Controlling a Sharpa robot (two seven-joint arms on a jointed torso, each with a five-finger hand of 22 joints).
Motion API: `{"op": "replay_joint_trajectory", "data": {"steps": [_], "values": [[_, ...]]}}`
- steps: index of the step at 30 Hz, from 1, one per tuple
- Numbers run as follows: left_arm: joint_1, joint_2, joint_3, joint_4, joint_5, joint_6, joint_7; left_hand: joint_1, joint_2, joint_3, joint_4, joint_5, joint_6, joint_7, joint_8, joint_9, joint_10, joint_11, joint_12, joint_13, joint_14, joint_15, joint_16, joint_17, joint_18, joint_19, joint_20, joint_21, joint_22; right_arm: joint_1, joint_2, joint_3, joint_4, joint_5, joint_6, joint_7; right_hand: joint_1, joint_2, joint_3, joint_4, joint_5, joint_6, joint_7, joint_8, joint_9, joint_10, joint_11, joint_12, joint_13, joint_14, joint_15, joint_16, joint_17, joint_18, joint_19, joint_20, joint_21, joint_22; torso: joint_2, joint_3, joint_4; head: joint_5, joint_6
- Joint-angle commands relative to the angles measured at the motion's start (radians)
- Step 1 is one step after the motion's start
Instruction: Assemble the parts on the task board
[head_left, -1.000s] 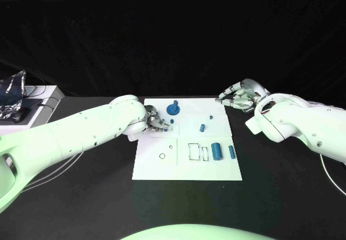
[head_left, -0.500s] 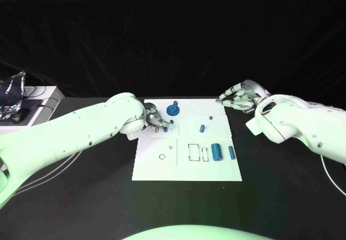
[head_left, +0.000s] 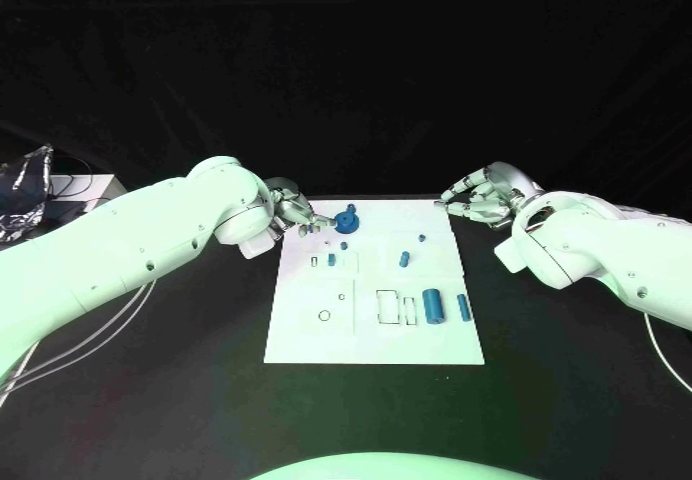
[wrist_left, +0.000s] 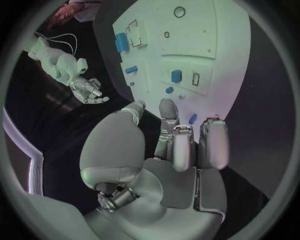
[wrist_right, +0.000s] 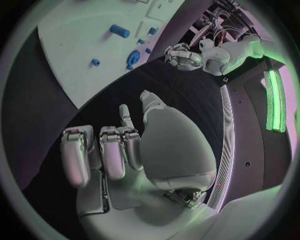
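The white task board (head_left: 372, 325) lies mid-table. On it are a blue round knob (head_left: 348, 218), a small blue piece (head_left: 332, 259) standing beside a slot, another piece (head_left: 405, 257), and two blue cylinders (head_left: 433, 304) (head_left: 464, 304). My left hand (head_left: 293, 213) hovers off the board's far left corner. Its fingers (wrist_left: 181, 147) are curled in and hold nothing. My right hand (head_left: 480, 192) hangs beyond the far right corner, its fingers (wrist_right: 109, 150) also curled and empty. The left wrist view has the board (wrist_left: 219, 50) and a piece (wrist_left: 177, 76) ahead of the hand.
Outlined slots (head_left: 389, 304) and a small ring mark (head_left: 325, 313) sit on the board's near half. A crumpled foil-like object (head_left: 26, 185) and grey boxes (head_left: 80, 200) stand at the table's far left. Black table (head_left: 173, 400) surrounds the board.
My left hand has let go of the small blue piece and drawn back from over the board to its far left corner. The piece stays on the board. The right hand has not moved.
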Motion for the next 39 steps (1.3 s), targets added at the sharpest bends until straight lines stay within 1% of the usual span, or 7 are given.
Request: {"op": "replay_joint_trajectory", "data": {"steps": [1, 7, 12, 17, 19, 26, 39], "values": [[0.002, 0.001, 0.006, -0.016, 0.009, 0.02, 0.022, 0.019, 0.005, 0.004, 0.002, 0.005, -0.015, 0.008, -0.022, -0.017, -0.016, 0.007, -0.006, -0.01, 0.08, 0.013, -0.01, 0.176, 0.012, -0.012, 0.006, -0.012, -0.012, -0.001, -0.001, 0.0, 0.0, -0.005, 0.002, 0.011, -0.01, -0.003, 0.008, 0.0, 0.003, -0.005, -0.001, 0.002, 0.001, 0.094, -0.006, 0.0, 0.254, 0.099, -0.006, -0.001, 0.238, -0.011, 0.085, -0.009, -0.004, 0.23, 0.001, -0.0004, 0.0001, 0.001, 0.006], [0.008, 0.018, 0.013, -0.079, -0.011, -0.004, 0.04, 0.069, 0.012, 0.019, 0.002, 0.01, -0.059, 0.042, -0.095, -0.086, -0.057, 0.037, -0.022, -0.034, 0.069, 0.038, -0.022, 0.151, 0.021, -0.041, 0.028, -0.038, -0.051, -0.001, -0.001, 0.0, 0.002, -0.005, 0.001, 0.011, -0.01, -0.003, 0.008, 0.0, 0.003, -0.005, -0.001, 0.002, 0.001, 0.094, -0.006, 0.0, 0.254, 0.099, -0.006, -0.001, 0.238, -0.011, 0.085, -0.009, -0.004, 0.23, 0.004, -0.0012, -0.0014, 0.002, 0.014], [0.023, 0.058, 0.014, -0.181, -0.056, -0.038, 0.071, 0.062, 0.002, 0.006, 0.003, 0.007, -0.091, 0.061, -0.134, -0.131, -0.07, 0.054, -0.021, -0.043, 0.069, 0.054, -0.02, 0.153, 0.021, -0.04, 0.041, -0.038, -0.049, 0.0, -0.003, 0.0, 0.004, -0.005, -0.001, 0.011, -0.015, -0.003, 0.01, 0.0, 0.003, -0.008, -0.001, 0.004, 0.003, 0.094, -0.006, -0.001, 0.254, 0.099, -0.007, -0.002, 0.237, -0.011, 0.085, -0.01, -0.004, 0.23, 0.005, -0.0012, -0.0014, 0.005, 0.019], [0.033, 0.1, 0.015, -0.268, -0.073, -0.03, 0.086, 0.059, 0.0, 0.002, 0.003, 0.007, -0.093, 0.063, -0.137, -0.137, -0.07, 0.056, -0.02, -0.044, 0.071, 0.056, -0.017, 0.158, 0.02, -0.037, 0.043, -0.036, -0.045, 0.001, -0.005, 0.0, 0.008, -0.006, -0.002, 0.012, -0.015, -0.003, 0.01, 0.0, 0.003, -0.008, -0.001, 0.004, 0.003, 0.094, -0.006, -0.001, 0.254, 0.099, -0.007, -0.002, 0.237, -0.011, 0.085, -0.01, -0.004, 0.23, 0.011, -0.0027, -0.0033, 0.009, 0.023], [0.034, 0.115, 0.015, -0.296, -0.076, -0.023, 0.091, 0.06, 0.0, 0.0, 0.003, 0.007, -0.09, 0.062, -0.136, -0.139, -0.068, 0.055, -0.018, -0.044, 0.072, 0.056, -0.015, 0.161, 0.019, -0.034, 0.044, -0.033, -0.04, 0.001, -0.005, 0.0, 0.01, -0.007, -0.002, 0.012, -0.015, -0.003, 0.01, 0.0, 0.003, -0.008, -0.001, 0.004, 0.003, 0.094, -0.006, -0.001, 0.254, 0.099, -0.007, -0.002, 0.237, -0.011, 0.085, -0.01, -0.004, 0.23, 0.015, -0.0044, -0.0053, 0.011, 0.029], [0.037, 0.157, 0.013, -0.375, -0.063, 0.014, 0.098, 0.06, 0.002, -0.003, 0.003, 0.007, -0.079, 0.06, -0.133, -0.145, -0.065, 0.054, -0.014, -0.045, 0.075, 0.056, -0.01, 0.17, 0.017, -0.028, 0.045, -0.029, -0.031, 0.004, -0.009, 0.001, 0.016, -0.009, -0.003, 0.012, -0.015, -0.003, 0.01, 0.0, 0.003, -0.008, -0.001, 0.004, 0.003, 0.094, -0.006, -0.001, 0.254, 0.099, -0.007, -0.002, 0.237, -0.011, 0.085, -0.01, -0.004, 0.23, 0.026, -0.0086, -0.0092, 0.013, 0.036], [0.037, 0.193, 0.006, -0.436, -0.076, 0.063, 0.092, 0.048, 0.01, -0.012, 0.005, 0.009, -0.055, 0.053, -0.121, -0.158, -0.06, 0.048, -0.007, -0.049, 0.079, 0.051, -0.005, 0.178, 0.015, -0.019, 0.043, -0.021, -0.019, 0.006, -0.009, 0.001, 0.02, -0.01, -0.003, 0.013, -0.016, -0.003, 0.011, 0.0, 0.003, -0.01, -0.001, 0.004, 0.004, 0.095, -0.006, 0.0, 0.254, 0.099, -0.007, -0.002, 0.237, -0.011, 0.085, -0.01, -0.003, 0.23, 0.035, -0.0137, -0.0097, 0.013, 0.038]]}}
